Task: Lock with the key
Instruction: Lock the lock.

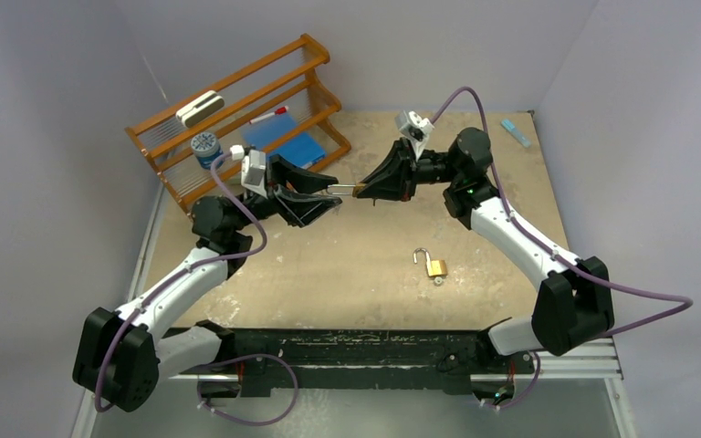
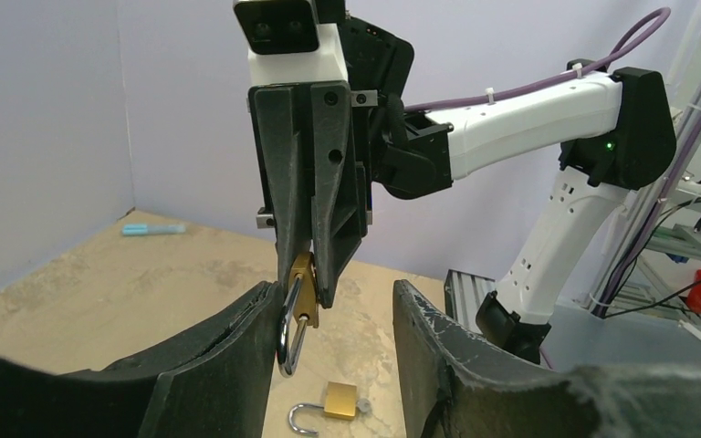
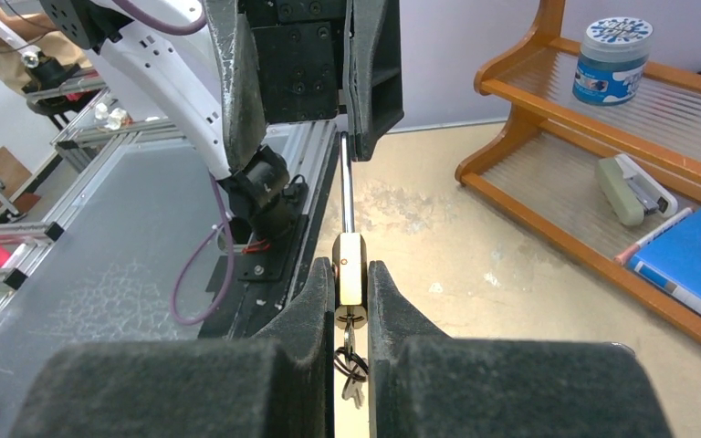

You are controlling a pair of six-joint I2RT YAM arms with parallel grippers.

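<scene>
top: padlock (image 1: pixel 357 191) is mid-air, body pinched in the right gripper (image 1: pixel 371 190). long axis level, shackle end pointing left into the left gripper (image 1: pixel 336 193). second padlock (image 1: pixel 434 266) lies on the table (image 1: pixel 329 265), front-right of it, well apart.
left wrist: left fingers (image 2: pixel 224 360) spread, shackle (image 2: pixel 288 336) between them, looks to touch one, gap to the other.
right wrist: right fingers (image 3: pixel 315 292) clamped on the body. dark bit just under it, probably the key (image 3: pixel 352 365).
left arm is nearest the shackle; centre before closing.
</scene>
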